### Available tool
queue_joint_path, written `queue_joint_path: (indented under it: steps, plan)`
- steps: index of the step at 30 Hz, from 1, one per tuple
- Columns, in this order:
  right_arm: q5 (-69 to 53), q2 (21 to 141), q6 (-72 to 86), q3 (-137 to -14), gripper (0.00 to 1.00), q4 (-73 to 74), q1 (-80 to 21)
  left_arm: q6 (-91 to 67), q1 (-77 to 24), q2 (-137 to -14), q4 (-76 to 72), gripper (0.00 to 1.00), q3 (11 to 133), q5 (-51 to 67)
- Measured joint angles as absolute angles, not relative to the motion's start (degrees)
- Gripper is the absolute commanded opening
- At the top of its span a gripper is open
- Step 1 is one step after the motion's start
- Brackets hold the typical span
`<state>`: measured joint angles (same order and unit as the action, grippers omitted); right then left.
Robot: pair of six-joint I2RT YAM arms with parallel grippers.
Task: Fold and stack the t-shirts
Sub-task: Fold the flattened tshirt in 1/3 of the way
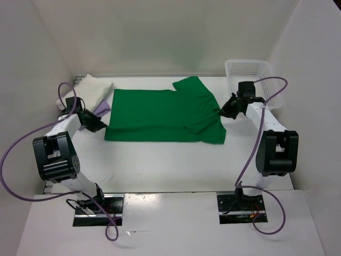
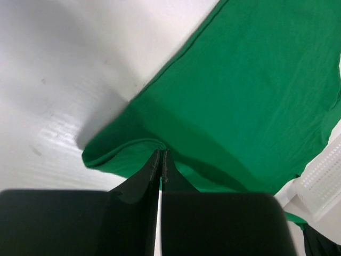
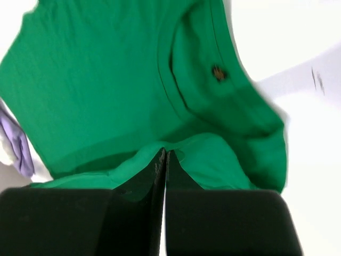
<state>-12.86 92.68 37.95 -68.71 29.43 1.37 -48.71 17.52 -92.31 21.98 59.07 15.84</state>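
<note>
1. Top external view showed the white table (image 1: 160, 160) carrying everything, with both arms reaching in from its near edge.
2. The green t-shirt (image 1: 160, 114) lay spread across the middle of the table. Its plain end pointed toward the left arm and its neck end toward the right arm. One sleeve pointed to the far side, and the cloth at the right end was doubled in a loose fold.
3. The basket (image 1: 248, 74), of white mesh, stood in the far right corner, apart from the green t-shirt and just behind the right wrist.
4. The cream t-shirt (image 1: 93, 88) lay bunched in the far left corner.
5. The lavender t-shirt (image 1: 103, 108) showed only as a strip under the cream one's near edge, close to the green shirt's left end.
6. The left fingers (image 2: 141, 178) were pressed together with almost no gap, pinching a small ridge of green cloth at the shirt's left near corner. That corner was raised off the table above a shadow, and the rest of the shirt stretched away beyond the fingertips.
7. The right fingers (image 3: 176, 178) were likewise clenched, gripping a raised fold of green cloth at the shirt's right edge. The collar (image 3: 181, 85) lay just beyond the fingertips.
</note>
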Motion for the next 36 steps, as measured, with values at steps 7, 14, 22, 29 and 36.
queue_joint_path:
  steps: [7,14,22,29,36]
  plan:
    - [-12.0,99.9,37.6,-74.1,0.00,27.4,1.4,-49.9,15.9,-99.4,20.6,0.00,63.2,14.5]
    - [-11.6,107.7,37.4,-81.7,0.05,26.7,1.1,-49.7,15.6,-103.9,19.7,0.33,65.7,12.6]
    - [-10.8,107.2,37.9,-84.0,0.41,26.4,0.7,-49.6,15.6,-96.6,19.1,0.54,64.1,12.0]
    - [-11.2,88.7,38.3,-66.9,0.00,23.0,0.5,-49.3,16.1,-81.0,16.3,0.50,52.4,13.3]
    - [-7.8,83.6,38.6,-53.2,0.40,23.6,0.6,-48.8,17.5,-89.6,17.5,0.46,46.5,16.4]
